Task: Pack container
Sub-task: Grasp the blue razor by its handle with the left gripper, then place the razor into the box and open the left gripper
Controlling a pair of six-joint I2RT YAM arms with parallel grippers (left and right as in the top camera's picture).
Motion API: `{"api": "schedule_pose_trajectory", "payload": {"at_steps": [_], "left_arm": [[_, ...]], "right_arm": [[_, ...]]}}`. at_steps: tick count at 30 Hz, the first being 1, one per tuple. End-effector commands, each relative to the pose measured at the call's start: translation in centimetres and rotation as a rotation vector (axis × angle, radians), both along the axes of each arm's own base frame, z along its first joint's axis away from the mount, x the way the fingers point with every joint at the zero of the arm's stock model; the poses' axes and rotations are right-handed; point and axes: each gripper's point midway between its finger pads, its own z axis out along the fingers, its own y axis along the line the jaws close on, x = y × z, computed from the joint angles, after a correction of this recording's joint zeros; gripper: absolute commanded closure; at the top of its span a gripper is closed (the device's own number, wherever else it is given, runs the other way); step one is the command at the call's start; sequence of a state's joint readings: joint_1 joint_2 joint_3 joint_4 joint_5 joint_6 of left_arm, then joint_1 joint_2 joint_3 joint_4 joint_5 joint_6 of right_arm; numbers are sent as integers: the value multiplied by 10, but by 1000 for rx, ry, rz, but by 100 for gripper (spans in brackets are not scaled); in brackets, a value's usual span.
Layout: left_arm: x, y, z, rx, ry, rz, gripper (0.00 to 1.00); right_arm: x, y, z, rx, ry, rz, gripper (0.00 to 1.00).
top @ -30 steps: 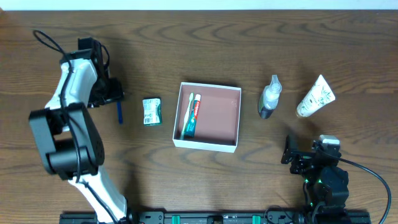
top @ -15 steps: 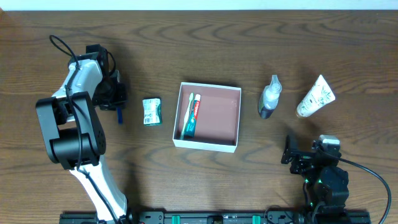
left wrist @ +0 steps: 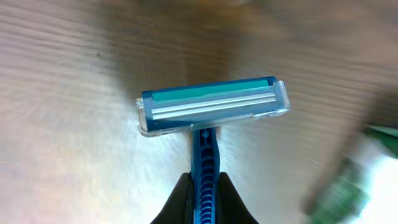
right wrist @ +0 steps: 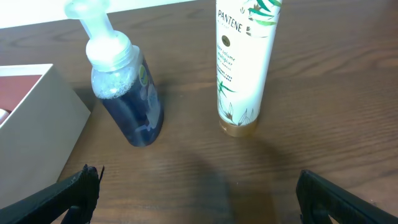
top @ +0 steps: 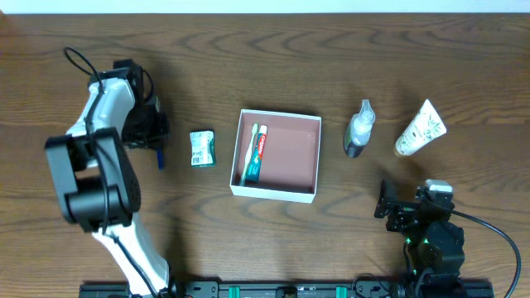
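Observation:
The container [top: 295, 154] is a square white box with a pinkish-brown inside at the table's middle. A toothpaste tube and a toothbrush [top: 256, 154] lie along its left wall. A blue razor [top: 159, 152] is held in my left gripper at the far left. In the left wrist view its head [left wrist: 213, 106] points away from me, and my left gripper [left wrist: 204, 190] is shut on its ribbed handle. My right gripper [right wrist: 199, 196] stands wide open low over the table at the front right, holding nothing.
A small green packet [top: 202, 148] lies between the razor and the container. Right of the container stand a clear pump bottle of blue liquid [top: 358, 129] and a white Pantene tube [top: 420, 128]. Both also show ahead of the right gripper.
My left arm has shifted right onto the razor and its jaws have closed on the handle. The right arm and the other items have not moved.

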State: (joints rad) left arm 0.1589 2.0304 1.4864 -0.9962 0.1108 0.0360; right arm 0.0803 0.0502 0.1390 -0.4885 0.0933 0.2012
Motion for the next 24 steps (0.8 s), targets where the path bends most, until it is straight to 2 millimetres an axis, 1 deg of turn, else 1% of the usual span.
{"api": "schedule_pose_trajectory", "payload": {"at_steps": [1,4,5,6,8,10,12,16,18,24], "left_arm": [[11,-35,74,-78,-200,-19,94],[9,-68,117,-93,-314,-107,94],[6,-85,131,-97,-353,-152,94],[3,-98,140,-103,-379,-180,94],[-3,-126,153,-121,-412,-224,94],[-8,-157,156,-140,-418,-268,94],[-13,-179,149,-128,-409,-295,94],[-17,-213,123,-65,-384,-330,94],[-20,-226,109,-47,-357,-341,94],[-22,-245,57,5,-255,-355,94]], "right_arm": [[0,-2,0,7,-4,-13,1],[0,-2,0,7,-4,-13,1],[0,-2,0,7,-4,-12,1],[0,-2,0,7,-4,-12,1],[0,-2,0,7,-4,-13,1],[0,-2,0,7,-4,-13,1],[0,-2,0,7,-4,-12,1],[0,-2,0,7,-4,-12,1],[0,-2,0,7,-4,-12,1],[0,-2,0,7,-4,-13,1]]}}
